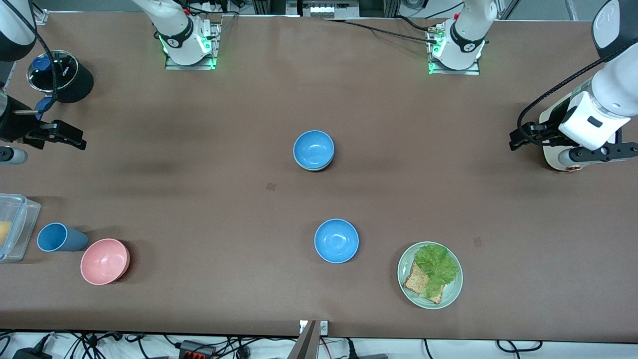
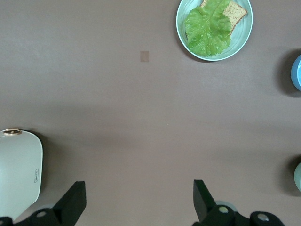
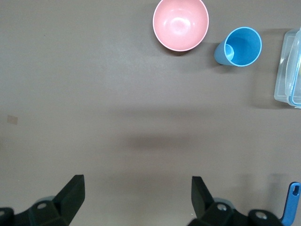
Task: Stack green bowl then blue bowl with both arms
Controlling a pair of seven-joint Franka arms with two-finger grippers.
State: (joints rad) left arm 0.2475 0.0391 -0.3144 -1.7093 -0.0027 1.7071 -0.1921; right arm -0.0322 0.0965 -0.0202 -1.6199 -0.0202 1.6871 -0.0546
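Note:
A blue bowl (image 1: 313, 148) sits at the table's middle, nested in the green bowl, of which only a thin pale rim (image 1: 315, 168) shows beneath it. A second blue bowl (image 1: 336, 240) stands alone, nearer to the front camera; its edge shows in the left wrist view (image 2: 297, 70). My left gripper (image 1: 516, 139) is open and empty over the left arm's end of the table; its own view (image 2: 138, 188) shows bare table between the fingers. My right gripper (image 1: 75, 139) is open and empty over the right arm's end, also seen in its own view (image 3: 137, 181).
A green plate (image 1: 451, 294) with lettuce and toast lies beside the lone blue bowl. A pink bowl (image 1: 104, 261), blue cup (image 1: 55, 237) and clear container (image 1: 15, 227) stand at the right arm's end. A white board (image 1: 551, 157) lies under the left gripper.

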